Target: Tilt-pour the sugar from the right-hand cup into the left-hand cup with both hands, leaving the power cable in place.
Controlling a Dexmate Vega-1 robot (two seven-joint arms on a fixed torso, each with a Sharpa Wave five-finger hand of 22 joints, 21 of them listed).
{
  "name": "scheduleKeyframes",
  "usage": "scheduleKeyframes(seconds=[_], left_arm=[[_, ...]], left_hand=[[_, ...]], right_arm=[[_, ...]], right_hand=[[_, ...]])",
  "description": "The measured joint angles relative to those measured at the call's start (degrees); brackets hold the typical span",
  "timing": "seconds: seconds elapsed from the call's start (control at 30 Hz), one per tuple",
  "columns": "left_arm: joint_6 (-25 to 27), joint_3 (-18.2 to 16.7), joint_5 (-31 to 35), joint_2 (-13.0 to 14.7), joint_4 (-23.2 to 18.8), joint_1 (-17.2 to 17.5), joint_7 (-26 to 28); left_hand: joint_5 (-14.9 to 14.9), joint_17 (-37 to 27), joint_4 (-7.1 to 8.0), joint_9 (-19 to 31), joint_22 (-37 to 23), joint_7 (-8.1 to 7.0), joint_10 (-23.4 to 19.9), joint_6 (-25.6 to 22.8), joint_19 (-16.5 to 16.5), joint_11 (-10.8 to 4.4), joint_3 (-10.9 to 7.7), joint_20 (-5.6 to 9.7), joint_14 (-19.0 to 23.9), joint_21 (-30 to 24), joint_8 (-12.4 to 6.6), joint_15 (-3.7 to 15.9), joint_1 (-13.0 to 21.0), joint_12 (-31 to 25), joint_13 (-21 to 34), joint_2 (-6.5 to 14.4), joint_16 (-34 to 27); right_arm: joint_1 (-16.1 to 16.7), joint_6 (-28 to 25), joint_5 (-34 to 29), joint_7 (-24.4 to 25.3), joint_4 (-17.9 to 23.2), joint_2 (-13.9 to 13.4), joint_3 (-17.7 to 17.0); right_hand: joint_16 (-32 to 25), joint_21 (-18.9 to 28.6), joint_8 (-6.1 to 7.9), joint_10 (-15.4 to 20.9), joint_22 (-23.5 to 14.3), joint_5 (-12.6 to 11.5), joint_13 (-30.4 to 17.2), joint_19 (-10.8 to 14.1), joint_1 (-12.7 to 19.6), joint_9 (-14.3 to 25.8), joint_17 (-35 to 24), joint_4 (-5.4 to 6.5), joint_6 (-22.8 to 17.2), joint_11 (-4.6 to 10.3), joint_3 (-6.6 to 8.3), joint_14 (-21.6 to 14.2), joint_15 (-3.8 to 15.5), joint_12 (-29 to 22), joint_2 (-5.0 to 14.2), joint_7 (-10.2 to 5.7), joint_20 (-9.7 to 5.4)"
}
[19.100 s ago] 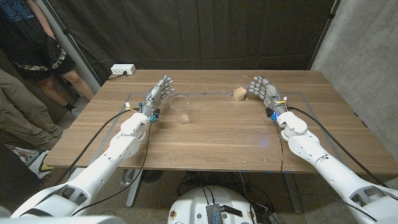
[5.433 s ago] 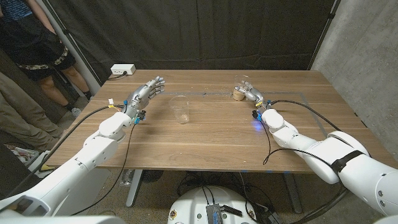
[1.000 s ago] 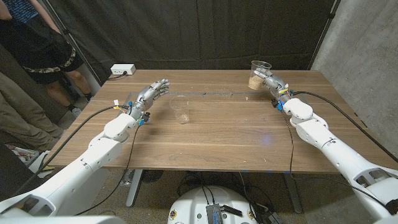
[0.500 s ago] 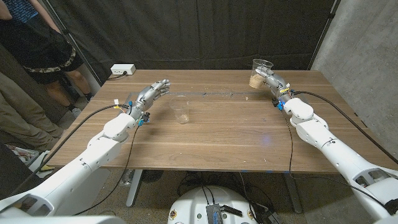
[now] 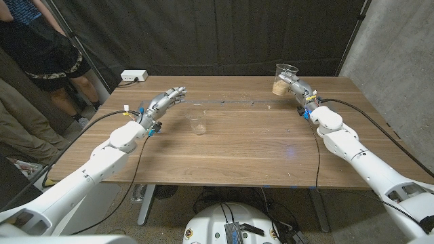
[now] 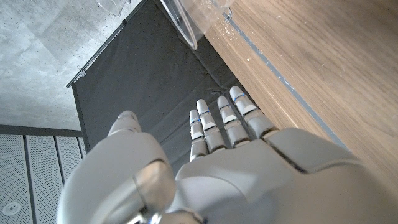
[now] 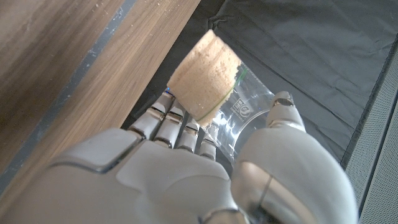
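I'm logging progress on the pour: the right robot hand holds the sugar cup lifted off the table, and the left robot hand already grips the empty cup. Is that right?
Not quite. The right robot hand does hold the sugar cup lifted off the table, but the left robot hand does not grip the empty cup: the head view shows it open beside the cup, apart from it.

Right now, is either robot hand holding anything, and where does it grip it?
The right hand grips the clear plastic cup of brown sugar around its upper wall, lifted off the wooden table. The left hand holds nothing.
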State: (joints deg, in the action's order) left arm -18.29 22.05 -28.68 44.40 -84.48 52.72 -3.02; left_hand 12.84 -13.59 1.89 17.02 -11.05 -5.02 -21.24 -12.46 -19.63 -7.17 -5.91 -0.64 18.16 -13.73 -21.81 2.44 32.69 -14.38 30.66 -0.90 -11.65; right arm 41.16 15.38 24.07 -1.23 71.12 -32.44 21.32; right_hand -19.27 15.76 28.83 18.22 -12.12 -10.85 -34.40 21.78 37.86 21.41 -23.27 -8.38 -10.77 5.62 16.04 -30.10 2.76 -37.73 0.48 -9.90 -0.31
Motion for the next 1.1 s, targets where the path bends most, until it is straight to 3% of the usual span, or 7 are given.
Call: scheduleKeyframes(seconds=[0.73,1.1], left_arm=[[-1.73,-0.71,-0.07,2.62,-1.41,4.17,0.27],[-3.6,-0.84,-0.49,3.49,-0.8,4.88,-0.67]], left_hand=[[0.95,-0.14,0.74,0.15,0.0,-0.09,0.31,0.92,-0.1,0.32,0.86,-0.52,-0.07,0.0,0.22,-0.09,-1.36,0.21,0.29,-0.14,-0.01],[1.58,-0.14,1.06,0.15,0.0,0.13,2.25,2.57,0.53,0.42,5.15,-1.76,-1.62,0.41,0.66,-0.2,-4.99,0.86,0.29,-5.54,-0.01]], right_arm=[[0.23,-2.0,-0.34,-0.44,2.22,-1.72,0.03],[1.26,-3.47,-0.45,0.52,4.32,-2.8,-0.17]], right_hand=[[0.26,0.0,-0.02,0.13,0.0,0.01,-0.55,0.0,0.39,-0.02,-0.53,0.0,-0.4,0.13,0.0,0.0,0.0,-0.44,0.66,-0.03,0.0],[0.26,0.0,0.2,0.12,0.01,0.04,-0.8,0.0,0.39,0.27,-0.8,0.0,-0.39,0.12,0.0,0.0,0.0,-0.45,0.64,-0.03,0.0]])
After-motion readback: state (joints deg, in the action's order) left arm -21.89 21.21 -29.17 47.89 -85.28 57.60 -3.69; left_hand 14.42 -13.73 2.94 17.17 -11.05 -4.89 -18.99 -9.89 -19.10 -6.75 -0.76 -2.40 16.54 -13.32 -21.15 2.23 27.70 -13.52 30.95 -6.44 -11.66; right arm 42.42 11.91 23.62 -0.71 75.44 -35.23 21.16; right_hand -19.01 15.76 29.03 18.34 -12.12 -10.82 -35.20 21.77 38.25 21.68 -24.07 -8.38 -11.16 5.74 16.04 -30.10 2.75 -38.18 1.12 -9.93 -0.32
